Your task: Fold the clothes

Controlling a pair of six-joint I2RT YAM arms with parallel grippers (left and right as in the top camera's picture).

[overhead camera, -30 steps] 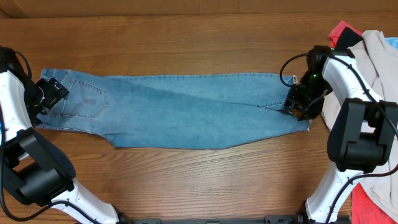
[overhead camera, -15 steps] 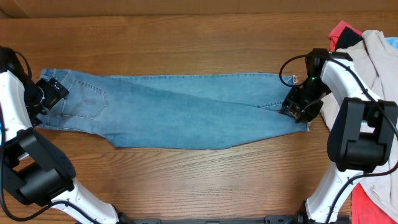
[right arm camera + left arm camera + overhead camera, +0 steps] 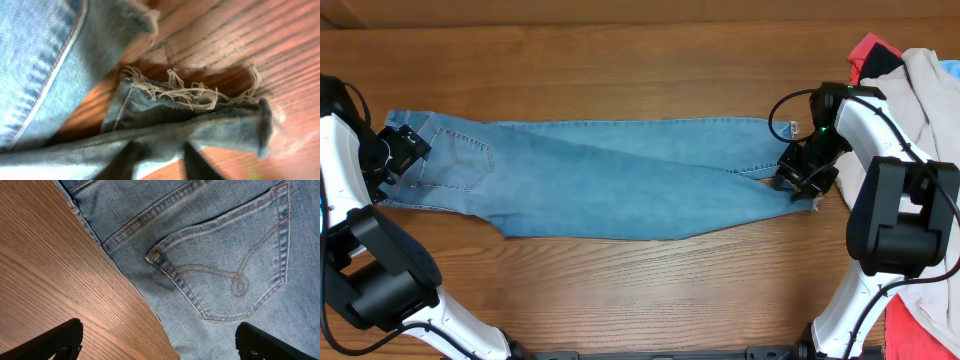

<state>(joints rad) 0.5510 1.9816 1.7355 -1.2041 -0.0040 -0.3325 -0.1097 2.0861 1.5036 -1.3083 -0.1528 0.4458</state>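
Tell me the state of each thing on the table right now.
jeans, spread lengthwise on the table, legs overlapping, not yet folded.
left pincer, open wide beside the back pocket, holding nothing.
right pincer, closed on the jeans' frayed hem.
spare clothes, heaped at the right edge.

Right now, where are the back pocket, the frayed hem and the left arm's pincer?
back pocket [image 3: 230, 265]: left wrist view, middle of the stitched panel.
frayed hem [image 3: 185, 94]: right wrist view, on the loose threads.
left gripper [image 3: 159, 342]: left wrist view, midway between its wide-apart fingertips.
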